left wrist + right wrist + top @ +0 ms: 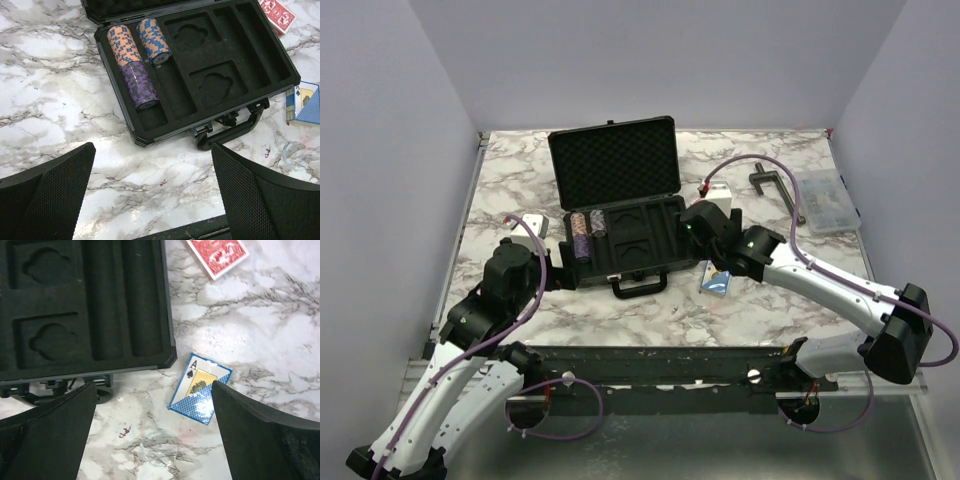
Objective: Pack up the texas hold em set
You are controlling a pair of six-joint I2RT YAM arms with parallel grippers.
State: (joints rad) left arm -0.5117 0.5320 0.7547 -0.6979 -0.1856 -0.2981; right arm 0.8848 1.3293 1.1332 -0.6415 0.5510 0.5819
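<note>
The black case (665, 225) lies open mid-table, lid up, handle (638, 285) toward me. Three chip stacks (140, 82) lie in its left slots; the other slots and card pockets (212, 85) are bare. The blue deck (717, 280) lies on the marble by the case's right front corner, and it also shows in the right wrist view (200, 390). The red deck (217, 255) lies right of the case. My left gripper (152, 165) is open and empty above the marble in front of the case's left corner. My right gripper (154, 400) is open and empty above the marble, near the blue deck.
A clear plastic compartment box (827, 200) and a dark T-shaped tool (775, 190) sit at the back right. A small clear disc (160, 452) lies on the marble under my right gripper. The table's front edge (650, 360) runs well in front of the case handle.
</note>
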